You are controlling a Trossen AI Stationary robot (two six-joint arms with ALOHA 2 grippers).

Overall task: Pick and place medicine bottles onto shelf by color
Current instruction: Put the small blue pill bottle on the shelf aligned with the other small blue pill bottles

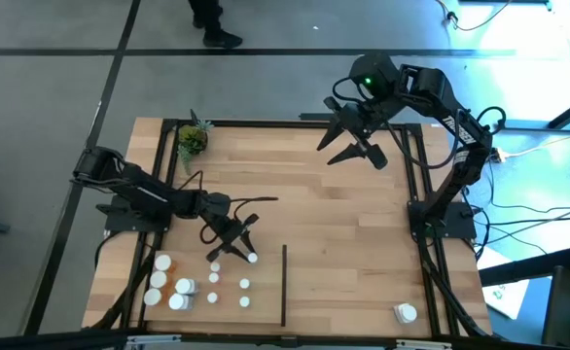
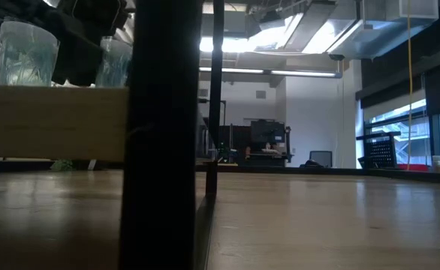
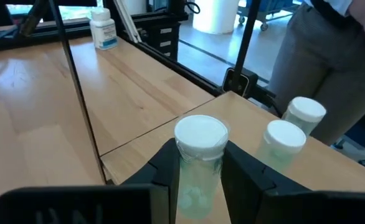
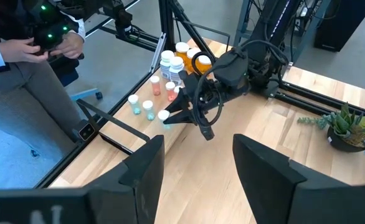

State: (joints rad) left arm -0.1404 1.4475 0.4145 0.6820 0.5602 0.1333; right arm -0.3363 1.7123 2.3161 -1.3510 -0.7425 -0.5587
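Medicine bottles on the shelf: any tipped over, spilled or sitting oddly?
Nothing stands out. The bottles clustered left of the divider strip look upright, as does the lone white bottle near the opposite corner. The left gripper holds a clear bottle upright.

My left gripper (image 1: 236, 243) is low over the table's front left part, fingers closed around something small. My right gripper (image 1: 355, 144) hangs open near the far right edge.
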